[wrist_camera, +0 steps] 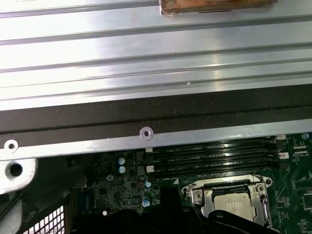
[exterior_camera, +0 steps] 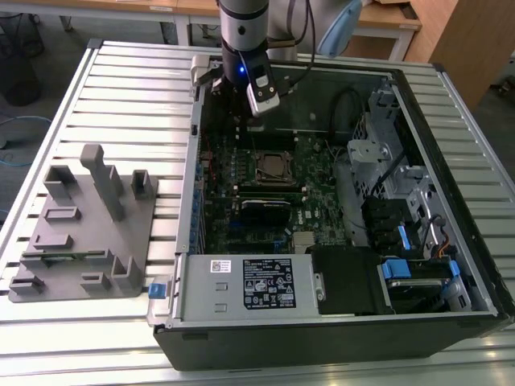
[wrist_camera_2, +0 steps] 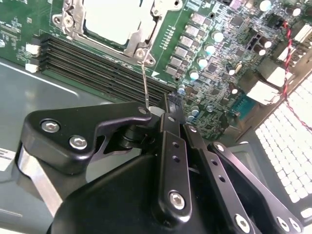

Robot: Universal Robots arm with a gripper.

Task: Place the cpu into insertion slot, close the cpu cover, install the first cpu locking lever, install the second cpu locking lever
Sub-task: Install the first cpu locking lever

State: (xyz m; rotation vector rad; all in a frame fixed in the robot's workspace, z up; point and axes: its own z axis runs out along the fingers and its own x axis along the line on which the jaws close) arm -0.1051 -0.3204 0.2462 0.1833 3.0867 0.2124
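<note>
Silver-grey square cpu [wrist_camera_2: 114,19] is sitting in the black-framed insertion slot [exterior_camera: 273,166], with the thin metal cpu cover [wrist_camera_2: 136,41] lying shut around it. At the slot's 12 o'clock in the exterior view, the black gripper [wrist_camera_2: 157,109] is pressing its jaws together beside a thin wire cpu locking lever [wrist_camera_2: 145,80].

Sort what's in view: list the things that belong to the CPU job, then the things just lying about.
Belongs to the job:
cpu, lying inside the metal frame
cpu cover, framing it
thin wire locking lever
gripper, close to the lever

Just lying about:
grey fixture block
power supply
memory slots
black card
</note>
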